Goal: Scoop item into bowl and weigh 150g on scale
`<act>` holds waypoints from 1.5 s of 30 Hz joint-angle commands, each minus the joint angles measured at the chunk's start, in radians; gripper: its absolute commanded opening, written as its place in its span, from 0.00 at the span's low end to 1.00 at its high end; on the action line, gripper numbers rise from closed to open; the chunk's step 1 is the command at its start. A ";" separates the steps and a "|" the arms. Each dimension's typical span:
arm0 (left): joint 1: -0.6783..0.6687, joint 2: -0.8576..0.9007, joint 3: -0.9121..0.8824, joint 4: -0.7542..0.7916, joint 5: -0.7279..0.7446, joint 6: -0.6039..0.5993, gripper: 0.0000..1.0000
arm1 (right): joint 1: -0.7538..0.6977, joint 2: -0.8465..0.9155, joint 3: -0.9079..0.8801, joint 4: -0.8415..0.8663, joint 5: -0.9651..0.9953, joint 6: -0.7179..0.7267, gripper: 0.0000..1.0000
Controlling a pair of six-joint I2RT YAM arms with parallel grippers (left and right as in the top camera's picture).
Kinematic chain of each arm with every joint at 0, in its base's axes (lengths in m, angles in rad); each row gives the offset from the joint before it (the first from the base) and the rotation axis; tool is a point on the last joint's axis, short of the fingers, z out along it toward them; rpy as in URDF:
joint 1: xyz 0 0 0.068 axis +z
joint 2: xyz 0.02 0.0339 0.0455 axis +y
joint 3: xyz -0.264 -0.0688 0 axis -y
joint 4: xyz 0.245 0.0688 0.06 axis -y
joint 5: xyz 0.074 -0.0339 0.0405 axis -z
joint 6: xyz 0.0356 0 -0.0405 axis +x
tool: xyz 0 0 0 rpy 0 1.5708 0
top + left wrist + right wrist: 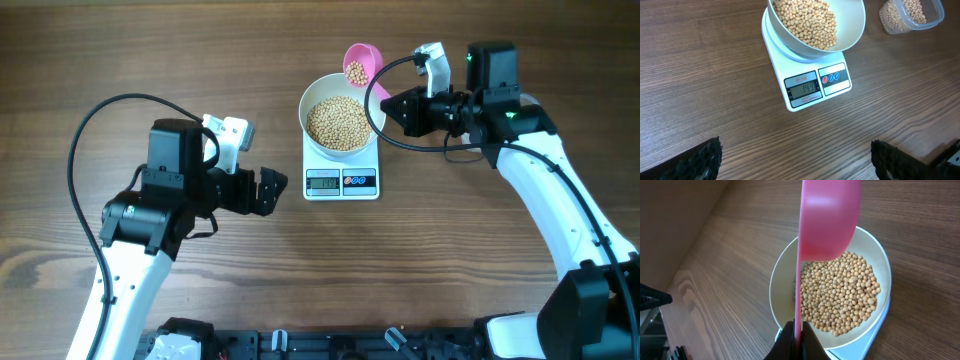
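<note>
The white bowl [308, 112] stands on the white scale [342, 184] and holds a heap of pale beans [338, 122]. In the left wrist view the scale [810, 87] shows digits on its grey display, below the bowl [852, 37]. My right gripper [388, 105] is shut on the handle of a pink scoop [362, 62]. The scoop holds a few beans and hangs over the bowl's far rim. Seen from the right wrist, the scoop [830, 220] is edge-on above the beans [840, 295], its handle pinched in the gripper [798, 337]. My left gripper [272, 190] stands open and empty, left of the scale.
A clear plastic tub [910, 15] with more beans stands beyond the scale on its right side, seen only from the left wrist. Black cables loop over both arms. The table is brown wood, with a black rail along its near edge [330, 345].
</note>
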 commanded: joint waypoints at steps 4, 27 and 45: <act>0.005 0.005 0.002 0.000 0.012 0.001 1.00 | -0.002 -0.023 0.023 -0.002 0.010 0.003 0.04; 0.005 0.005 0.002 0.000 0.012 0.001 1.00 | -0.002 -0.022 0.023 0.001 0.228 0.006 0.04; 0.005 0.005 0.002 0.000 0.012 0.001 1.00 | -0.002 -0.022 0.023 0.015 0.080 -0.113 0.04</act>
